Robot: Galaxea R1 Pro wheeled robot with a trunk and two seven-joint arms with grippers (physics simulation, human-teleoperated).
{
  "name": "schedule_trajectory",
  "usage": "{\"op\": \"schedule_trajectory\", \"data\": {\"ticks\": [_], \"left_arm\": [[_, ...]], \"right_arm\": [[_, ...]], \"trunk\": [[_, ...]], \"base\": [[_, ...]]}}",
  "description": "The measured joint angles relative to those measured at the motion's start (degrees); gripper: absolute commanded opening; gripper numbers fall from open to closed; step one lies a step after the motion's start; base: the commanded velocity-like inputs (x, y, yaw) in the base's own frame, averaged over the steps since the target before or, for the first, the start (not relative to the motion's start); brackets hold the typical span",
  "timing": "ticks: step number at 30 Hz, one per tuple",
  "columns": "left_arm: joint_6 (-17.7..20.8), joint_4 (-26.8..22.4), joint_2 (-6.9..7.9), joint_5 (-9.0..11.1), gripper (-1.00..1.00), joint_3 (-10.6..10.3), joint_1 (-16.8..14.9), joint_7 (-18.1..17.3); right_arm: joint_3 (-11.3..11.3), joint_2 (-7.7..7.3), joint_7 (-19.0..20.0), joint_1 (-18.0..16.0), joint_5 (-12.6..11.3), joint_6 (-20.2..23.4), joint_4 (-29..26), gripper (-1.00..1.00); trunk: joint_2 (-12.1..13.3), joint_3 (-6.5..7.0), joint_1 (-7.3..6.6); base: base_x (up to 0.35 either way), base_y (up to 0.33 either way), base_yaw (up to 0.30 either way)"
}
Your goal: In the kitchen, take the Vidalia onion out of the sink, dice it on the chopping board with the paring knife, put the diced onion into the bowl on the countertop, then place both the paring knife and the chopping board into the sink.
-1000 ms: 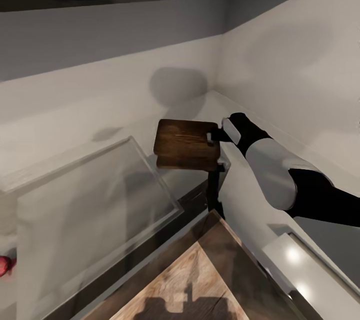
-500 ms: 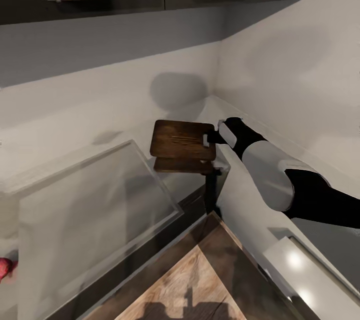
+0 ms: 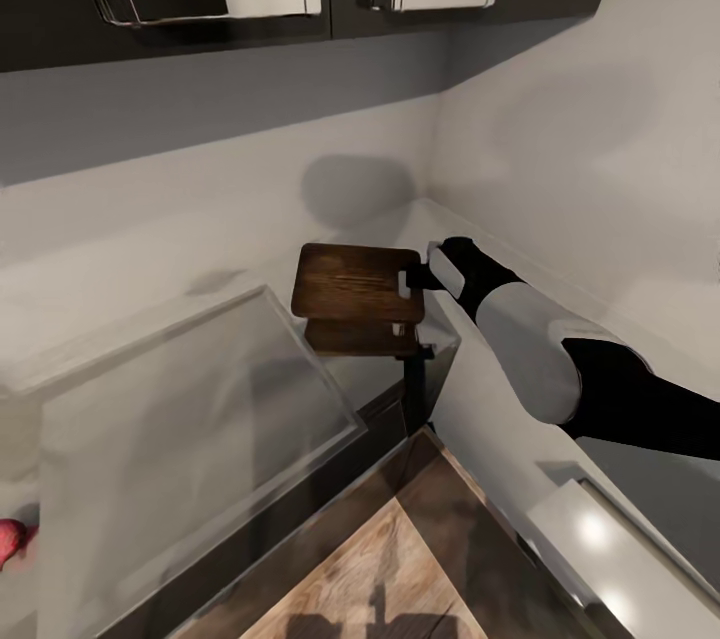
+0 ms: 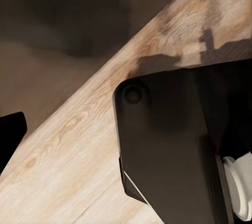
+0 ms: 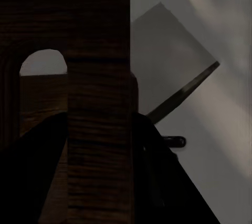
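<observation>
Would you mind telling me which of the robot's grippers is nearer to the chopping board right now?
The right. The right gripper is shut on the chopping board at its handle end, holding it above the countertop. The left wrist view looks down at wood floor, away from the board.

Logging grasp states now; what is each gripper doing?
Right gripper: shut on the dark brown wooden chopping board, held above the glossy grey countertop.
Left gripper: holding nothing.
</observation>
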Motion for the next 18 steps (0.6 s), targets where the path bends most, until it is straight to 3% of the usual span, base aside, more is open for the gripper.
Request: {"op": "schedule_trajectory", "data": {"ticks": [9,18], "left_arm": [[0.0,-0.2,0.36,0.0,1.0,0.0,0.1,4.0],[0.0,-0.1,0.38,0.1,1.0,0.0,0.1,4.2]], "right_arm": [[0.0,0.0,0.0,0.0,0.0,0.0,0.0,-1.0],[0.1,0.01,0.0,0.0,0.1,-2.0,0.5,-1.0]], "trunk": [[0.0,0.82,0.0],[0.0,1.55,0.04]], "base": [[-0.014,0.0,0.0],[-0.312,0.0,0.146]]}}
